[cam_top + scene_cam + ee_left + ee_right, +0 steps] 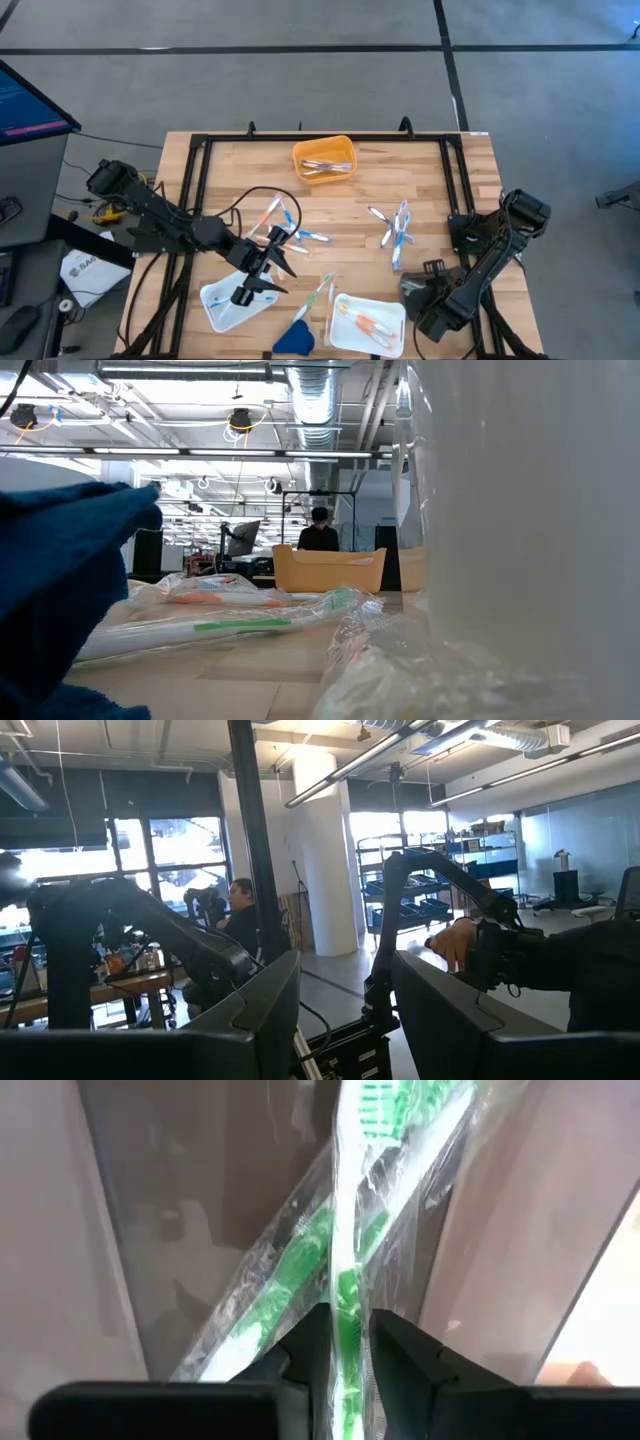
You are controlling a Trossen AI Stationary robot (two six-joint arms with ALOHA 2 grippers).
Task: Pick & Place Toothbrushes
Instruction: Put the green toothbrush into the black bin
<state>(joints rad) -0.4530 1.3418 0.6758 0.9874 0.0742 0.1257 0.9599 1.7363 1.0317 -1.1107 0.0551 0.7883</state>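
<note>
Right wrist view shows the right claw [345,1342] clamped on a wrapped green toothbrush [345,1230], its ends cut off.

A blurred dark-blue cloth [60,600] and a blurred white tray wall [530,510] are blocking much of the low view, while the wrapped green toothbrush [345,1230] is running off the right wrist view's edges.

The right end effector [341,1348] pinches a wrapped green toothbrush [348,1210] between its fingers.
</note>
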